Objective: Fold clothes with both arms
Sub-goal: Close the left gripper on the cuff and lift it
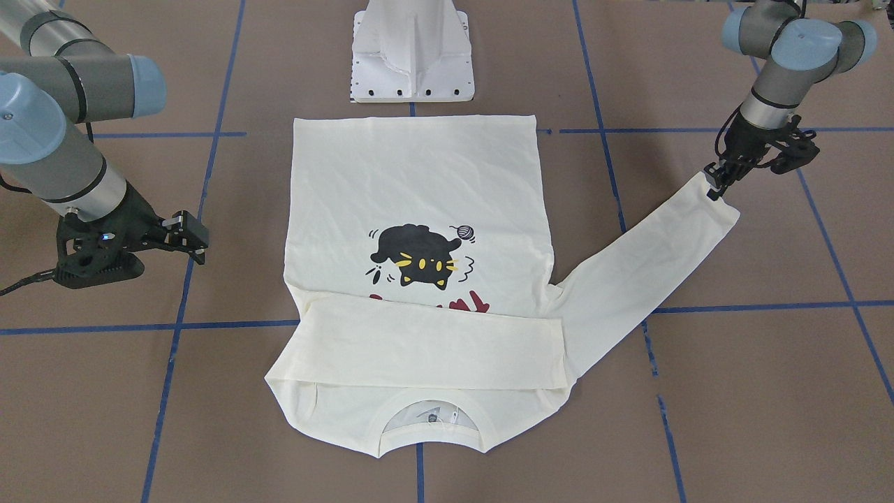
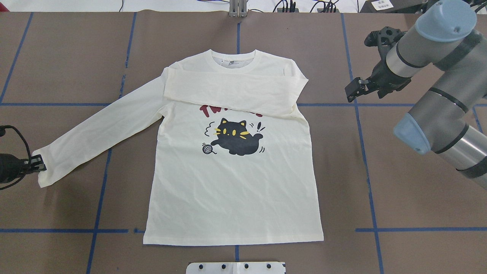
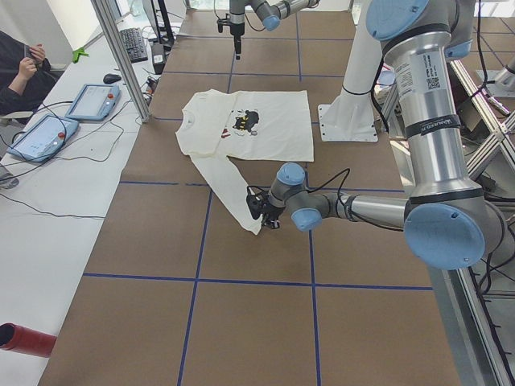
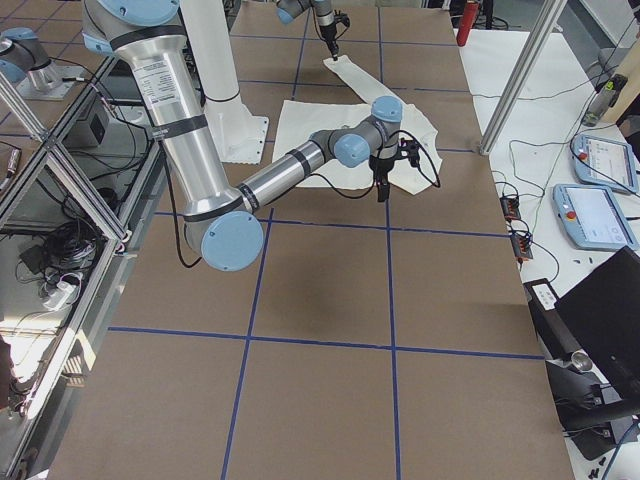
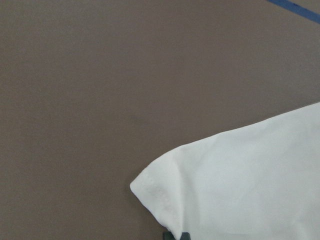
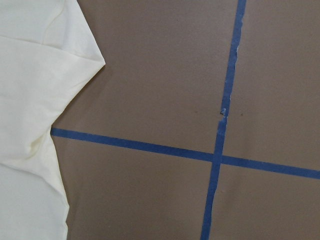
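The cream long-sleeved shirt (image 2: 232,190) lies flat on the table with its cat print up and its collar at the far side. One sleeve (image 2: 236,89) is folded across the chest, covering most of the red lettering. The other sleeve (image 2: 102,133) stretches out towards my left side. My left gripper (image 2: 38,164) sits low at that sleeve's cuff (image 5: 165,190), shut on its edge; it also shows in the front view (image 1: 716,185). My right gripper (image 2: 352,90) hovers open and holds nothing, off the shirt's shoulder (image 6: 30,75).
The white pedestal base (image 1: 412,56) stands just behind the shirt's hem. Blue tape lines (image 6: 220,155) grid the brown table. A side table with tablets (image 3: 44,133) and a seated person (image 3: 20,68) lies beyond the far edge, near a metal post (image 3: 121,56).
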